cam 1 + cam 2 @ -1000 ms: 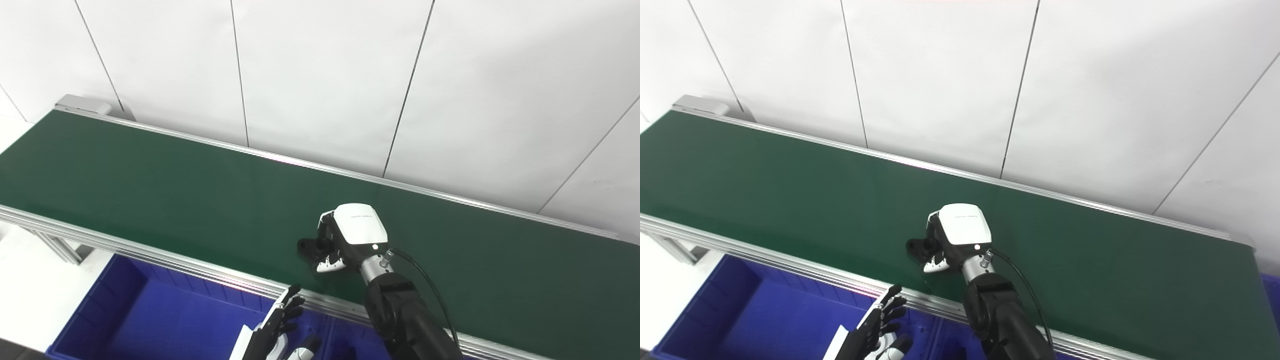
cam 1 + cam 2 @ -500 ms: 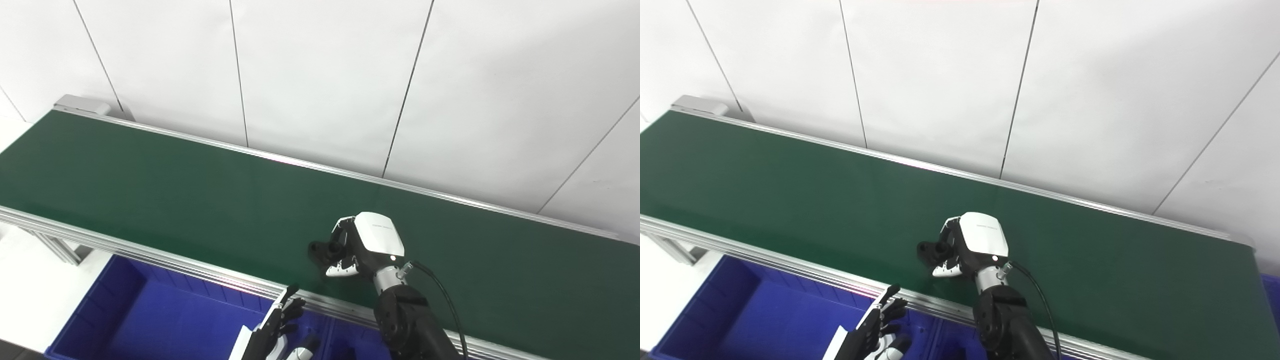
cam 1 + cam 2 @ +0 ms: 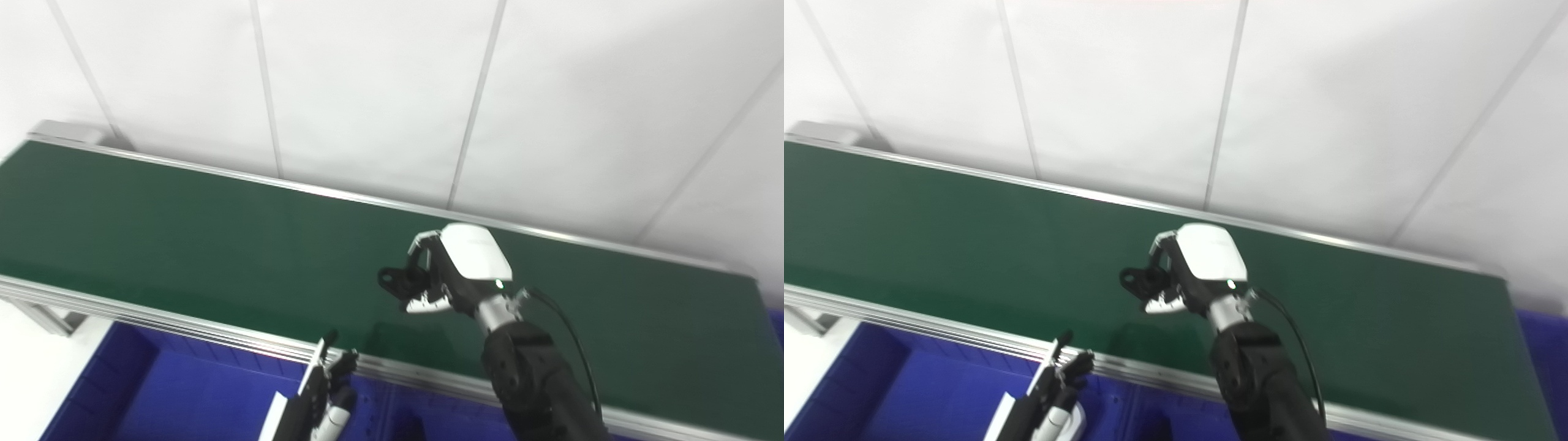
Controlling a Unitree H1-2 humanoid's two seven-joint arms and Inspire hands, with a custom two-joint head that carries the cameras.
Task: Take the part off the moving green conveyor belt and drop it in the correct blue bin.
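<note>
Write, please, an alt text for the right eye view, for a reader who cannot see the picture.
The robot's right hand holds a small black part above the green conveyor belt, its fingers closed on it. At the lower edge, the left hand waits with fingers apart over a blue bin in front of the belt. White wall panels fill the background.

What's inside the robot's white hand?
A small black part sticks out from the right hand, above the green belt. The fingers hide the rest of it.
</note>
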